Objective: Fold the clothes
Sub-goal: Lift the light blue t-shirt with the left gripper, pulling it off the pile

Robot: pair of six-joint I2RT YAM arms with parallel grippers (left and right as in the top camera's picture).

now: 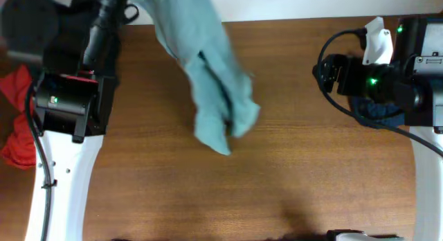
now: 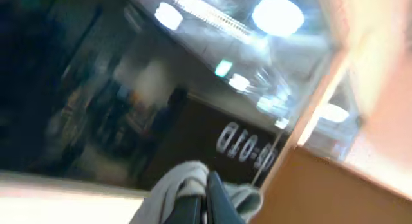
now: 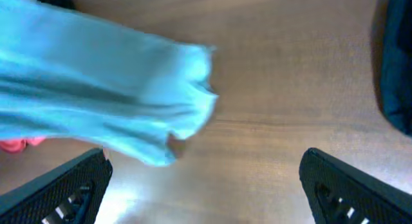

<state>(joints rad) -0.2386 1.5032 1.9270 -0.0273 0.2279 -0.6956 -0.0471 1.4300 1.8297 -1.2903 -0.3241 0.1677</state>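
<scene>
Overhead straight down; L wrist aimed up; R wrist near table.

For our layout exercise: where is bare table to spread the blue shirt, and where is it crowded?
Bare: between shirt and right arm, and the table strip in front. Crowded: left edge, with red clothes and left arm.

Pale grey-blue T-shirt: unfolded, bunched lengthwise, running from far table edge to mid-table. Red garment crumpled at left edge; navy garment at right.

Left fingers pinched together, right fingers spread wide.
</scene>
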